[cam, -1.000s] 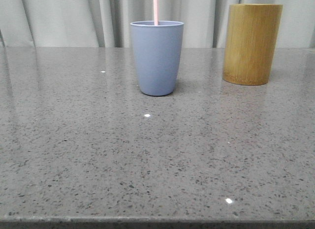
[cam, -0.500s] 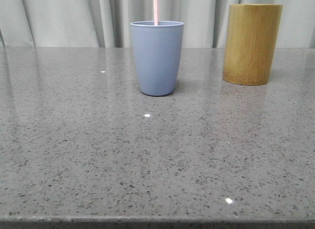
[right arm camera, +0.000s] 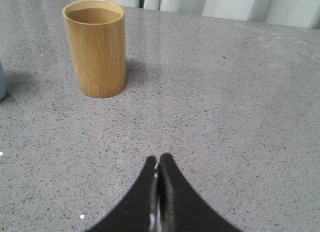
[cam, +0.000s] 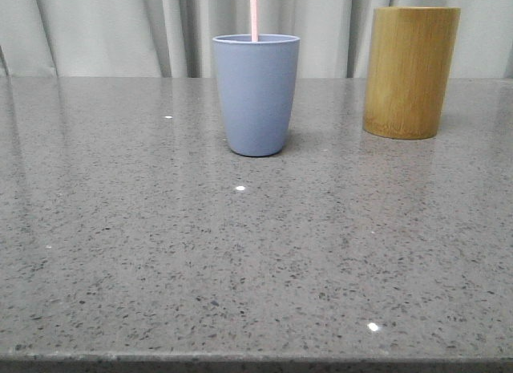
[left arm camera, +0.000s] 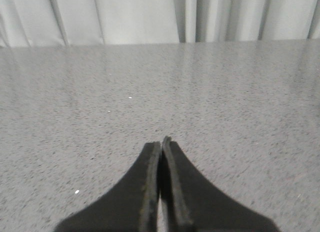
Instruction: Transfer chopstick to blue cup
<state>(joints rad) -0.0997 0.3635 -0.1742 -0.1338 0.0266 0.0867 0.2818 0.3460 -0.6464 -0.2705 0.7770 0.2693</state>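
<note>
The blue cup (cam: 256, 94) stands upright at the back middle of the grey stone table. A thin pale pink chopstick (cam: 253, 14) stands in it and rises past the top of the front view. Only the cup's edge (right arm camera: 2, 82) shows in the right wrist view. Neither gripper shows in the front view. My left gripper (left arm camera: 162, 142) is shut and empty over bare table. My right gripper (right arm camera: 158, 159) is shut and empty over the table, nearer the camera than the bamboo cylinder.
A taller yellow-brown bamboo cylinder (cam: 409, 71) stands to the right of the blue cup; its open top looks empty in the right wrist view (right arm camera: 96, 47). Pale curtains (cam: 104, 28) hang behind the table's far edge.
</note>
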